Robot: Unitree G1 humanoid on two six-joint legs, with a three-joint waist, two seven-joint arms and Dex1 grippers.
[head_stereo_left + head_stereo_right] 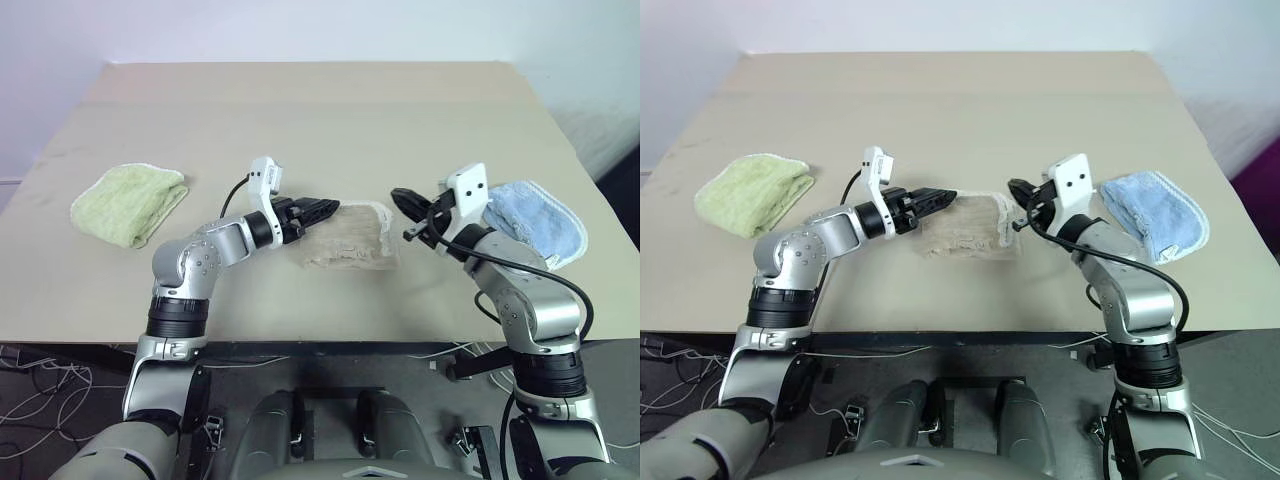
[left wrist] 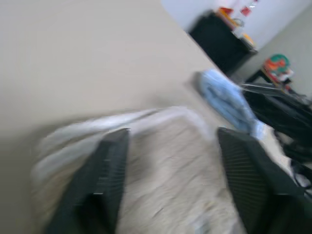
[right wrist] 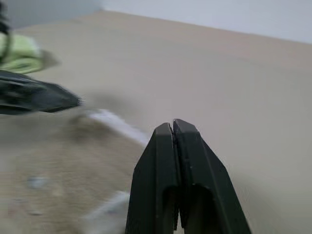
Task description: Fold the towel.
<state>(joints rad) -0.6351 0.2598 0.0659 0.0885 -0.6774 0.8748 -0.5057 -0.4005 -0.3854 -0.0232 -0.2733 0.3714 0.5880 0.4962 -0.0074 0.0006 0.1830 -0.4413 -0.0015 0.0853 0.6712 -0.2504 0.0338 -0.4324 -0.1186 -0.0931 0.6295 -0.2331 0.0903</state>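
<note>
The towel (image 1: pixel 347 238), beige with white edging, lies folded into a small bundle at the centre of the table (image 1: pixel 320 110), between the two hands; the left hand (image 1: pixel 326 210) hovers at the bundle's left edge, its fingers (image 2: pixel 105 170) spread apart over the cloth with nothing between them; the right hand (image 1: pixel 403 198) sits just right of the bundle, fingers (image 3: pixel 175 161) pressed together and empty. A small light-green towel (image 1: pixel 130 203) lies at the middle left of the frame, well apart from the bundle; a small light-blue towel (image 1: pixel 537 222) lies at the middle right, close behind the right wrist; the far half of the table is bare.
</note>
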